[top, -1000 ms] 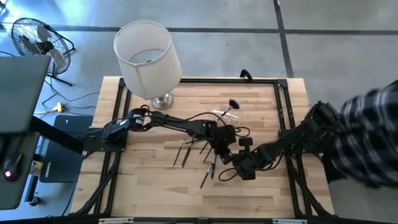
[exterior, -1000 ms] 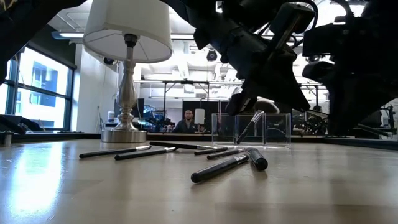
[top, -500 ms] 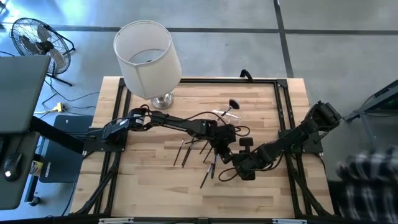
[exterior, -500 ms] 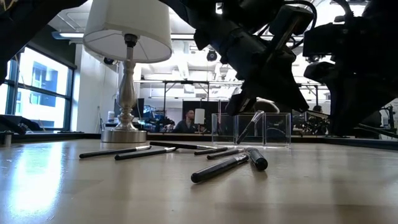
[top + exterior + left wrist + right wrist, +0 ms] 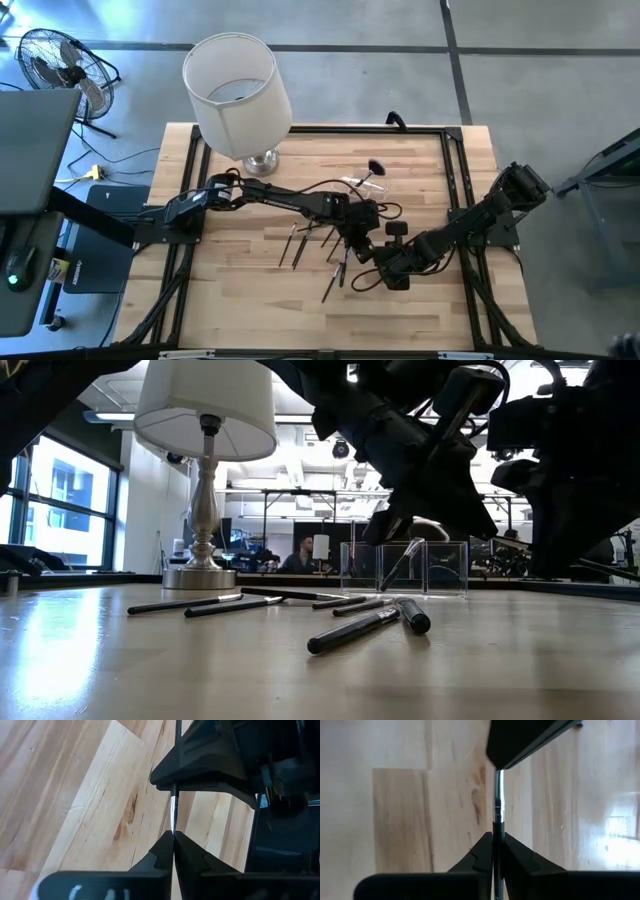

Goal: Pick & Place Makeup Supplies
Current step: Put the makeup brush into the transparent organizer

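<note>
Both grippers meet above the middle of the table: the left gripper and the right gripper each pinch one thin makeup brush near its silver ferrule, fingers nearly together, holding it off the wood. Other makeup brushes and pencils lie loose on the table beneath them, scattered between the lamp and the arms. Farther back stands a clear compartmented organizer; one brush leans in its middle compartment, and the side compartments look bare.
</note>
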You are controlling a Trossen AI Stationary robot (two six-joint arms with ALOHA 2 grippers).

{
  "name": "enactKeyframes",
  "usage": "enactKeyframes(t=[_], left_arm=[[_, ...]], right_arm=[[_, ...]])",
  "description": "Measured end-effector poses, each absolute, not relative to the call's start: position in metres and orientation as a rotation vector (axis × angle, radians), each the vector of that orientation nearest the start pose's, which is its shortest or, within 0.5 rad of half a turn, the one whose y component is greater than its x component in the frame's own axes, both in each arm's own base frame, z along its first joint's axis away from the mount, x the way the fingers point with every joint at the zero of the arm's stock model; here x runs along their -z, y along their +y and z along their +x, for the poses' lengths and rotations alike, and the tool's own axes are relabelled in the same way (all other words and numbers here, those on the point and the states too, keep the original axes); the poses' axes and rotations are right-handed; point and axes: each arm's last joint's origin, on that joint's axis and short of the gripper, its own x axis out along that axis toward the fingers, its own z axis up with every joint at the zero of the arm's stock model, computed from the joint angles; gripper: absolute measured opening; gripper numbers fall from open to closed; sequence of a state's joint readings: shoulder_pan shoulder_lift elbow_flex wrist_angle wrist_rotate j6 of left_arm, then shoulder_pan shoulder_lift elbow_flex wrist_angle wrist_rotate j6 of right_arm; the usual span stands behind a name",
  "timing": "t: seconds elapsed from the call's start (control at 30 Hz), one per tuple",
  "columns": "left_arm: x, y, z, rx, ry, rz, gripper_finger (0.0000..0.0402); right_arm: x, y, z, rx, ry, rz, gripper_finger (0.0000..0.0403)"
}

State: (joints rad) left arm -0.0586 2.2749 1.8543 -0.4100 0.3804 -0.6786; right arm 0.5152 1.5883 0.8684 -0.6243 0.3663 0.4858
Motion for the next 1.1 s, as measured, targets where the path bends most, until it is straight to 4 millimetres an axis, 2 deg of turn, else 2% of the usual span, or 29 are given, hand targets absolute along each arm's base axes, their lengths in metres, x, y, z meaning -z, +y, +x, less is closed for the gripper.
enactKeyframes(t=[0.1, 0.23, 0.4, 0.6, 0.77, 0.93, 1.0, 1.1], left_arm=[[-0.19, -0.04, 0.502, 0.118, 0.927, -0.739, 0.0038], [-0.19, -0.039, 0.502, 0.109, 0.919, -0.733, 0.0082], [-0.19, -0.024, 0.503, 0.106, 0.906, -0.712, 0.0116], [-0.223, -0.018, 0.493, 0.101, 0.86, -0.622, 0.0119], [-0.23, -0.017, 0.487, 0.047, 0.862, -0.538, 0.012], [-0.262, -0.016, 0.473, 0.041, 0.825, -0.458, 0.012], [-0.268, -0.017, 0.463, 0.017, 0.873, -0.414, 0.012], [-0.274, -0.018, 0.461, -0.011, 0.847, -0.36, 0.012]], right_arm=[[-0.159, 0.124, 0.24, 0.182, 1.186, -0.143, 0.0033], [-0.159, 0.124, 0.24, 0.178, 1.189, -0.139, 0.0014], [-0.159, 0.124, 0.24, 0.204, 1.185, -0.098, 0.0018], [-0.159, 0.124, 0.24, 0.227, 1.185, -0.054, 0.003], [-0.159, 0.124, 0.239, 0.25, 1.18, -0.022, 0.0011], [-0.159, 0.125, 0.24, 0.289, 1.168, 0.046, 0.0029], [-0.159, 0.125, 0.24, 0.305, 1.162, 0.072, 0.0032], [-0.159, 0.125, 0.24, 0.326, 1.155, 0.1, 0.0019]])
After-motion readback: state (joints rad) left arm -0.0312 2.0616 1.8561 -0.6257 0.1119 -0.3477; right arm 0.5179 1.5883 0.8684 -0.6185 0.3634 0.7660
